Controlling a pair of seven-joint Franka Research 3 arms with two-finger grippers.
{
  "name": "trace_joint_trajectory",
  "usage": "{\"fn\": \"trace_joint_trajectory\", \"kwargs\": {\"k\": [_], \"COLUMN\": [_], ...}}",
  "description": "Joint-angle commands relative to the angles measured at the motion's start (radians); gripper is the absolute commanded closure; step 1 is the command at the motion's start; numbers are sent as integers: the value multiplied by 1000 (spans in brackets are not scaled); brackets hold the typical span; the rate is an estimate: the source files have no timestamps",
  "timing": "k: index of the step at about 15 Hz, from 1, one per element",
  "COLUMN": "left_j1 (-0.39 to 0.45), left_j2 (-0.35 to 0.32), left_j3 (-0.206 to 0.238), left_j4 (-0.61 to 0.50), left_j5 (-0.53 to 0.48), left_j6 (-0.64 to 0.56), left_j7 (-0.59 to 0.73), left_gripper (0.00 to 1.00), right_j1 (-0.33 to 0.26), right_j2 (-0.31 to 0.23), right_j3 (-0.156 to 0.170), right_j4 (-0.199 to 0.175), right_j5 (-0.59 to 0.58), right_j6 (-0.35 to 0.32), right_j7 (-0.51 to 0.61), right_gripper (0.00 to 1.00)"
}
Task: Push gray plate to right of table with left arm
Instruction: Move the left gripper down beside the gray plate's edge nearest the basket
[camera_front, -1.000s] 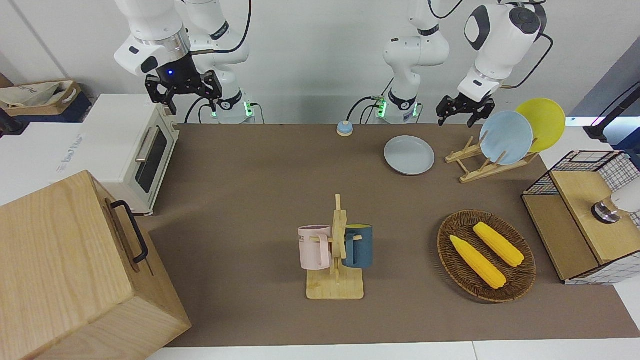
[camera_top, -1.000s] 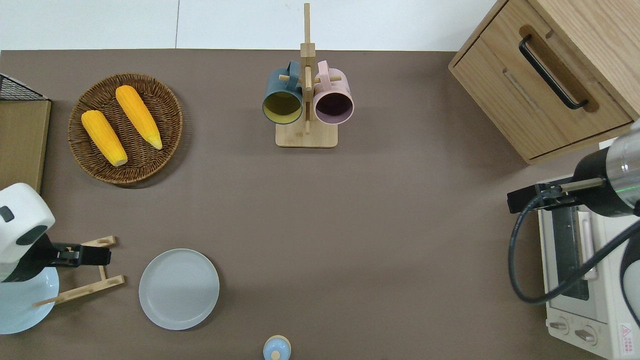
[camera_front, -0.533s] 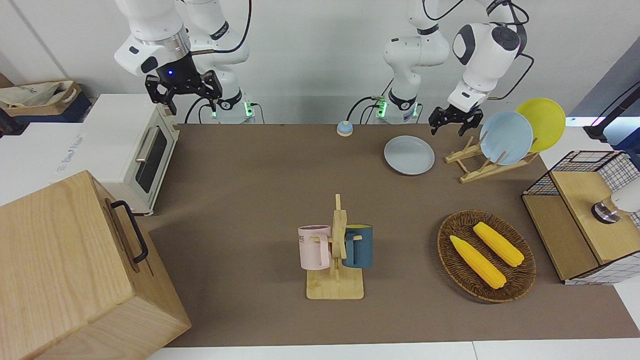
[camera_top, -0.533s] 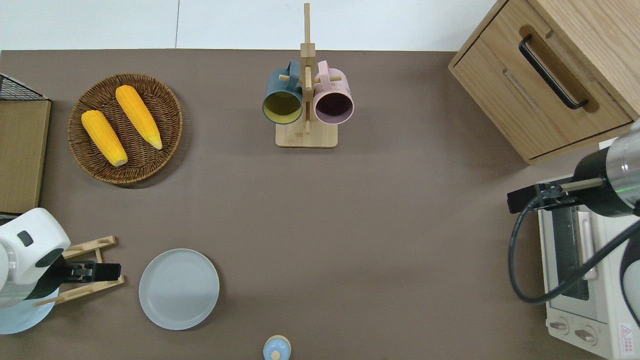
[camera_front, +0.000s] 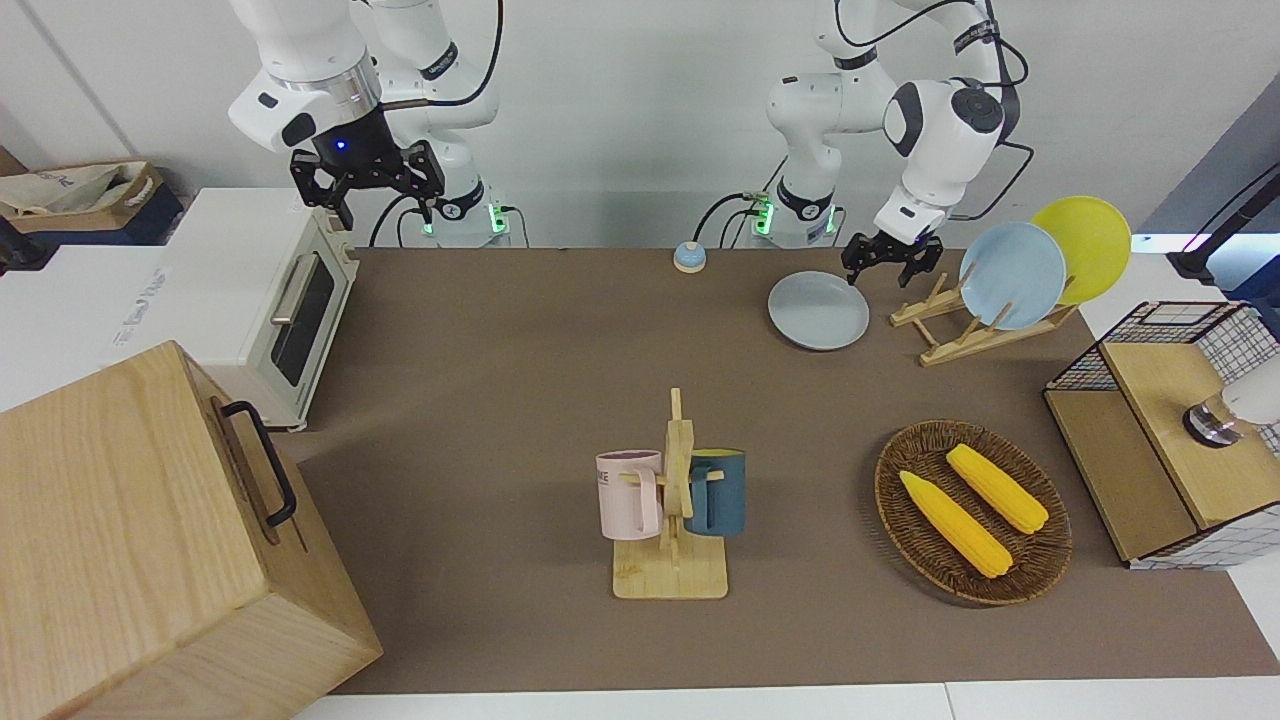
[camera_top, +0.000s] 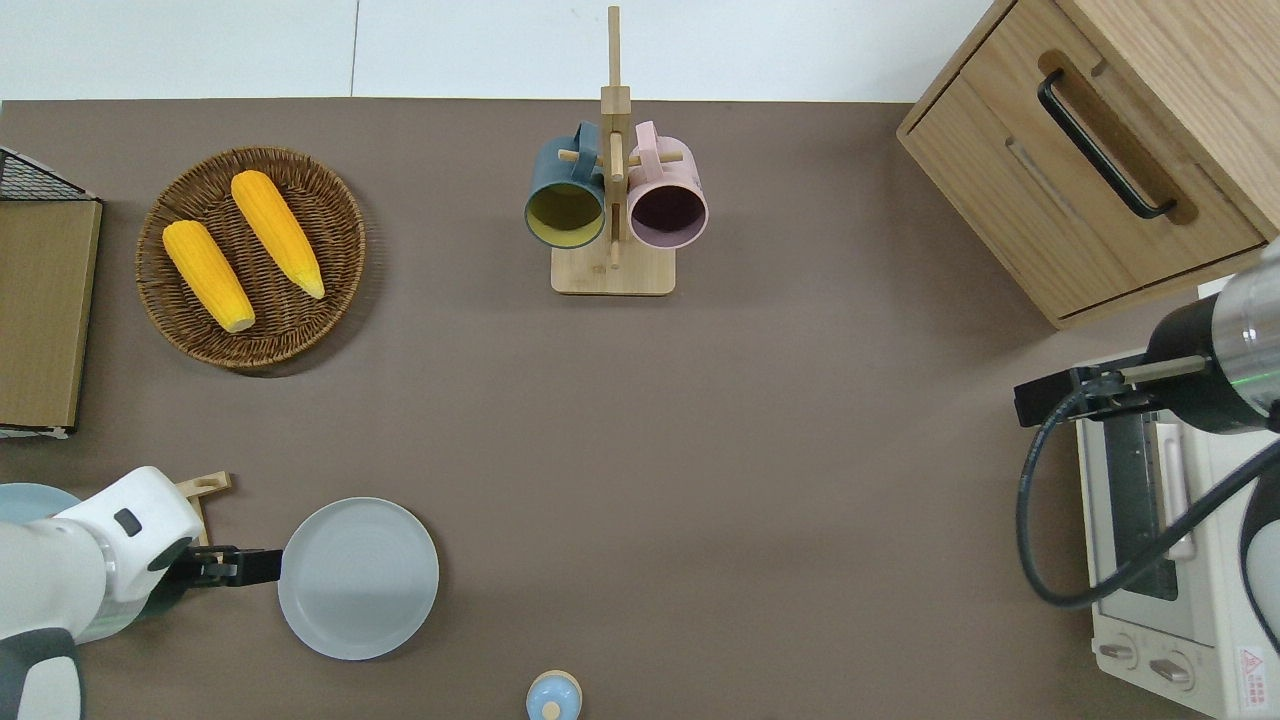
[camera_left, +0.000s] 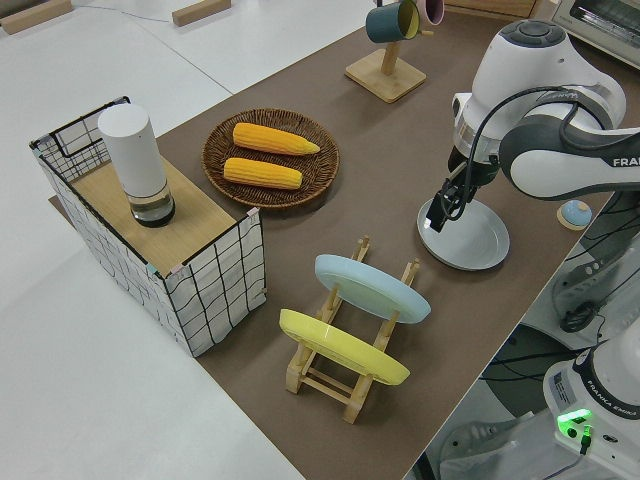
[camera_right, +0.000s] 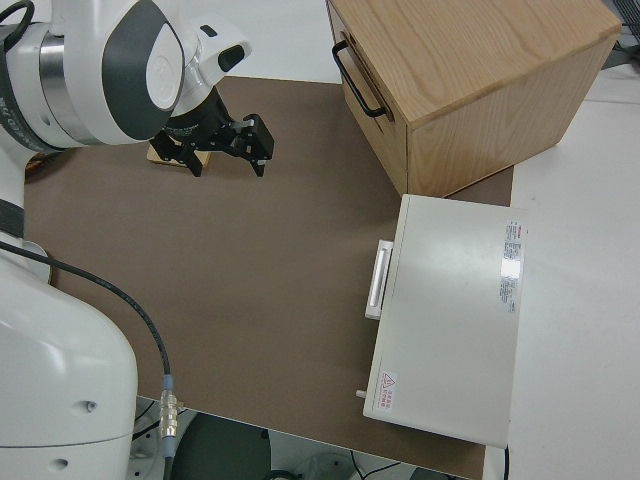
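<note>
left gripper (camera_top: 255, 566), fingers' spread unclear, sits at gray plate (camera_top: 358, 578) rim on the left arm's end, so plate lies toward right arm's end

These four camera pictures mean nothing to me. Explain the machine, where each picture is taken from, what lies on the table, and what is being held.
Two white robot arms stand at a table covered with a brown mat. Each arm ends in a small black two-finger gripper.

The front view faces the robots from across the table. The overhead view looks straight down. The two side views each sit near one arm.

The left gripper is well above the table, by the edge of the gray plate, on the side toward the wooden plate rack. It holds nothing. The right gripper is open and empty; that arm is parked.

Also on the table: a light-blue plate and a yellow plate standing in the rack, a wicker basket with two corn cobs, a mug stand with a pink and a dark blue mug, a small bell, a wooden cabinet and a white toaster oven.
</note>
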Motion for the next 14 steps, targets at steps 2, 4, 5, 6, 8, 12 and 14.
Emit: {"fn": "trace_joint_trajectory", "kwargs": {"k": [2,4,5,6,8,12,14], "left_j1": [11,11,11,11,9,8,6], "left_j2": [4,40,58,72,107,153,172], "left_j3": [-5,-5,-5,-5,-5,-5,-5], "left_j4": [-62,-62,-65,-68,-77,-95,-95], "left_j5": [10,10,10,10,10,10,10], "left_j6": [90,130,148,165,214,276,291], "left_j7": [-4,-4,-2,-4,-4,-2,-2], "left_gripper": [9,9,9,11,11,11,11], "right_j1": [-11,-11,-11,-11,-11,-11,-11], "right_j2": [-8,-8,-8,-8,-8,-8,-8], "right_j3": [4,6,6,4,4,4,6], "right_j4": [-1,1,-1,-1,1,-1,1], "right_j5": [8,8,8,8,8,8,8], "right_j6": [-12,-12,-12,-12,-12,-12,-12], "right_j7": [-3,-3,-1,-1,-1,-3,-1], "right_gripper": [17,17,17,17,17,17,17]}}
